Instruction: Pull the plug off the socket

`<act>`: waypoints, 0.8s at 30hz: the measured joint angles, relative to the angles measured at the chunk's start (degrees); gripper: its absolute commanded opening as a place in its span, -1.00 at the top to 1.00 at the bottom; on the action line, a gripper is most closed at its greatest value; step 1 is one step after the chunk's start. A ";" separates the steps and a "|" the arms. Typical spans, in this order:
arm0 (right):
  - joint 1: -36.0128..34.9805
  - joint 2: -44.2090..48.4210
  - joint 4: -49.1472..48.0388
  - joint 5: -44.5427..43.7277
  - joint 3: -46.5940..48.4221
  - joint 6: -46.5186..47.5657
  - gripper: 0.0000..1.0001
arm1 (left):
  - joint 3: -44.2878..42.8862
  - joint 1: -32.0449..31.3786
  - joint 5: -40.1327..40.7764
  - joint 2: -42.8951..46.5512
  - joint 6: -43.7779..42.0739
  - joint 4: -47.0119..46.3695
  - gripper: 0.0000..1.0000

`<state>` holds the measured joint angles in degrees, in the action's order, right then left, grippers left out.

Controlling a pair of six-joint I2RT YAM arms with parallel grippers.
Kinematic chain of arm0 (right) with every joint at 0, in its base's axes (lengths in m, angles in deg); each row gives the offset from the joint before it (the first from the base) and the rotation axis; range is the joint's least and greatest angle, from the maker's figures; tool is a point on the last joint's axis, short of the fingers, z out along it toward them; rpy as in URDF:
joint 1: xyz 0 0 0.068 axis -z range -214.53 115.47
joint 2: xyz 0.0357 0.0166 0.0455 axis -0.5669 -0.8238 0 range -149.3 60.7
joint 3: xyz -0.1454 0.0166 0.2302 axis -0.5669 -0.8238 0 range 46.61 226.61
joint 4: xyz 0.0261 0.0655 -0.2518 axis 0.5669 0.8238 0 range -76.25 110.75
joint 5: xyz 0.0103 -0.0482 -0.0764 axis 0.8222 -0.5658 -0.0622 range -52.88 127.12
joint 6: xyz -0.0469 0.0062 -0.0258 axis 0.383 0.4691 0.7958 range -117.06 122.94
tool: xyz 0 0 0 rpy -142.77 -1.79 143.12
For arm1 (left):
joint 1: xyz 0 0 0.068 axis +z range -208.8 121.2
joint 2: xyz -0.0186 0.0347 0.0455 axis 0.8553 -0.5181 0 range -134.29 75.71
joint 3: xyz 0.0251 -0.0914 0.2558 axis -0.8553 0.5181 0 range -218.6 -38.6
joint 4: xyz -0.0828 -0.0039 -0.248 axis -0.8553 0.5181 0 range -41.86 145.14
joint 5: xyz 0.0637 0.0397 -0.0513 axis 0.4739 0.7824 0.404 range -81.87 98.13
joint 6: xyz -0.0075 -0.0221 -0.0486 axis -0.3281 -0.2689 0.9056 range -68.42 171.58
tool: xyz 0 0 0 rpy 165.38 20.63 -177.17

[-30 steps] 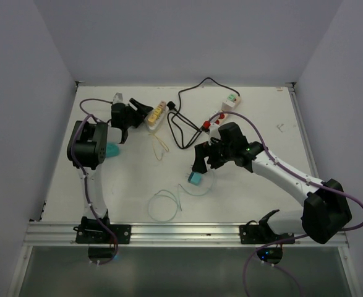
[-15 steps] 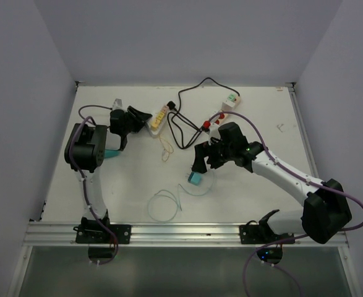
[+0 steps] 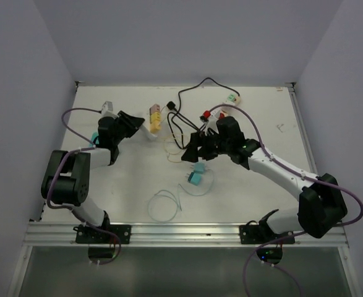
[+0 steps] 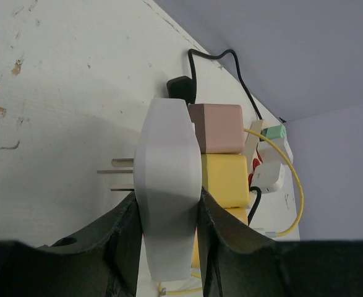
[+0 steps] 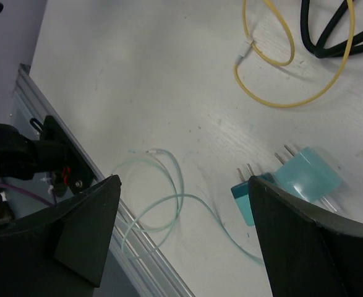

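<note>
From above, the left gripper (image 3: 132,125) holds the white socket strip (image 3: 154,117). At the left wrist, both fingers (image 4: 122,244) clamp the socket strip's flat white body, and its 2 bare prongs (image 4: 116,164) stick out free. At the right wrist, the right gripper (image 5: 182,185) is spread wide and empty above the teal plugs (image 5: 308,176).

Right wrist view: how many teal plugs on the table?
2. The light teal plug lies just right of the darker teal plug, which is partly behind the right claw. Others may sit outside this view.
</note>
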<state>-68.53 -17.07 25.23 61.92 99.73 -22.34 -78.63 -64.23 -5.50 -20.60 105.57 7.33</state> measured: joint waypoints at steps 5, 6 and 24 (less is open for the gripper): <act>-1.79 -5.18 -5.84 -0.50 2.73 -6.67 -0.75 | 4.09 -0.39 1.73 8.94 -3.32 4.63 1.00; -2.47 -6.51 -7.08 -1.01 3.56 -7.78 -0.75 | 4.72 -0.52 2.05 10.69 -4.17 5.92 1.00; -10.86 -24.48 -21.86 -13.68 11.65 -22.80 -0.66 | 13.46 -3.74 6.99 31.39 -9.64 22.47 1.00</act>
<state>-79.39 -41.55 3.37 48.24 111.38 -45.13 -65.17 -67.97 1.49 10.79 95.94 29.80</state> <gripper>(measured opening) 0.836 0.385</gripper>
